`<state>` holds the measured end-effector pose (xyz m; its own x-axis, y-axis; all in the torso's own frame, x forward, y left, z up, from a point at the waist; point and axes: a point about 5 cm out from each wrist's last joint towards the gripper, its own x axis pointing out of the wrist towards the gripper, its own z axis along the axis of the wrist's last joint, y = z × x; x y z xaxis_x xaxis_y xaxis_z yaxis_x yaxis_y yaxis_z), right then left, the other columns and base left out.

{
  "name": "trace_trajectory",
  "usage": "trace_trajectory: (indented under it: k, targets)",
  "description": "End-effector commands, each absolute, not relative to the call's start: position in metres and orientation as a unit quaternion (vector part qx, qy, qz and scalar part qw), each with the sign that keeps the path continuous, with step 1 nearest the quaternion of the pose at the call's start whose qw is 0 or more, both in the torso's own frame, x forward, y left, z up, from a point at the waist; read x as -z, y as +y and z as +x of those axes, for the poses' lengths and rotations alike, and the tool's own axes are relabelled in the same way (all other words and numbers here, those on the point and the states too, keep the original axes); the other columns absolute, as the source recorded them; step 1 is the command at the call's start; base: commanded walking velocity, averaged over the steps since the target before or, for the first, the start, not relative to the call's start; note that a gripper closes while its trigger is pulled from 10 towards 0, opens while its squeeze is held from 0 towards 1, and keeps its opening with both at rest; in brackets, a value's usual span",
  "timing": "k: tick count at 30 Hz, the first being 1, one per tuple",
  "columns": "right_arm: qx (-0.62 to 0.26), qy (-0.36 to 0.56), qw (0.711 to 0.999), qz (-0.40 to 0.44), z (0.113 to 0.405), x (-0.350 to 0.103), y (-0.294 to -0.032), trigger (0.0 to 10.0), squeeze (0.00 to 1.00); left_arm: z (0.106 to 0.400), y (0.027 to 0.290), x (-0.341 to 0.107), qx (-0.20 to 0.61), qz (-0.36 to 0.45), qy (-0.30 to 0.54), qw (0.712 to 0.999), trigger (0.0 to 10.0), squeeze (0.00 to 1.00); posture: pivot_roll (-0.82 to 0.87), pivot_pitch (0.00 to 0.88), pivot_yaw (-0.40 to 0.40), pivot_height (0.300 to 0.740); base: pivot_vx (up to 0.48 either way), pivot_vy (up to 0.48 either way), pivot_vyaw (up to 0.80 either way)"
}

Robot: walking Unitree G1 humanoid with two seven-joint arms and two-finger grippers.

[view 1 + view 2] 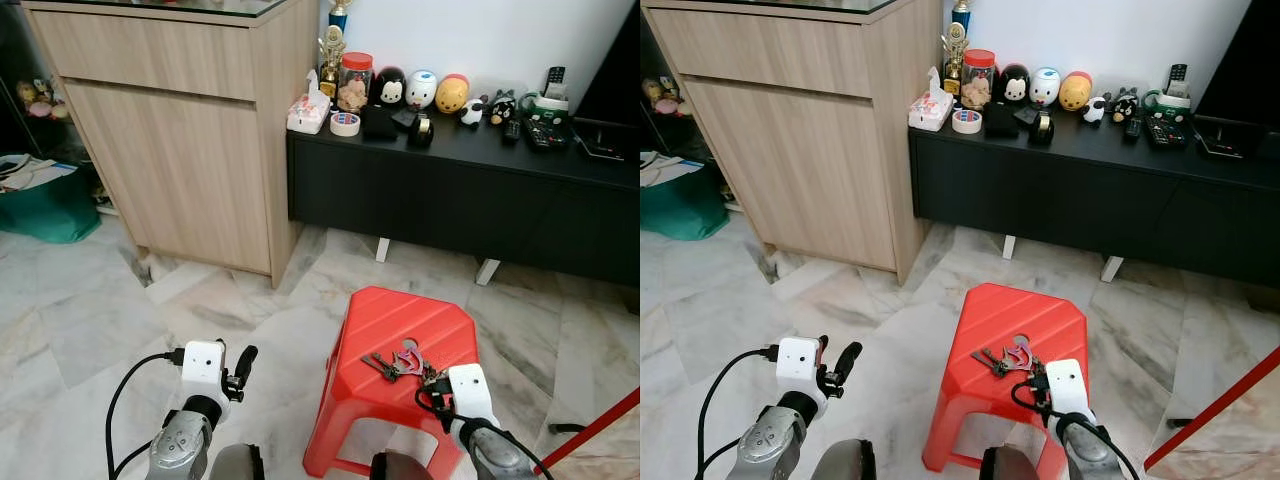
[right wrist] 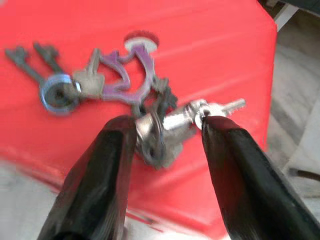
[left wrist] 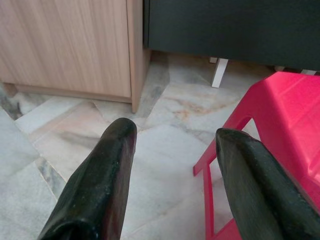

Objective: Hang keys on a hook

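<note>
- Right claw (image 2: pixel 165 135) hovers low over a red stool (image 1: pixel 380 330), its black fingers spread on either side of part of a bunch of keys (image 1: pixel 400 365), not yet closed.
- Keys lie on the stool's top, near its front edge.
- Left claw (image 3: pixel 172 145) hangs wide and empty above the floor beside the stool.
- Step in hand looks like the pickup: next, close on the keys and lift.

You see a bunch of keys (image 2: pixel 125 95) lying flat on a red plastic stool (image 1: pixel 385 330). A purple carabiner (image 2: pixel 131 75) joins them, beside a bluish key (image 2: pixel 57 92) ring.
</note>
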<state>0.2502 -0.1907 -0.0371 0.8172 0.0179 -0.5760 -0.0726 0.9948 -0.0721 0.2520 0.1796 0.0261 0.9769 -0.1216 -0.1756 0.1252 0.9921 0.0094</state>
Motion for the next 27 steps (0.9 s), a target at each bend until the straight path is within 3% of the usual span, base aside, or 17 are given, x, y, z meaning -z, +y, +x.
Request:
trace_trajectory:
  k: [1,9,17,27]
  targets:
    - [-0.014,0.283,0.959,-0.01,0.262,0.028,-0.187,10.0,0.0,0.25,0.179,-0.022,0.066,0.012,0.1,0.993,10.0,0.0,0.06,0.0,-0.066,0.61,0.0,0.0,0.0]
    - [0.009,0.295,0.954,0.05,0.273,0.023,-0.181,10.0,0.0,0.254,0.178,-0.024,0.069,0.015,0.096,0.993,10.0,0.0,0.08,0.0,-0.065,0.61,0.0,0.0,0.0]
    - [0.018,0.269,0.961,0.063,0.28,0.016,-0.181,10.0,0.0,0.256,0.18,-0.027,0.061,0.015,0.089,0.994,10.0,0.0,0.08,0.0,-0.065,0.61,0.0,0.0,0.0]
    - [0.007,0.273,0.961,0.044,0.268,0.025,-0.179,10.0,0.0,0.257,0.179,-0.028,0.061,0.014,0.085,0.994,10.0,0.0,0.07,0.0,-0.065,0.61,0.102,0.0,0.0]
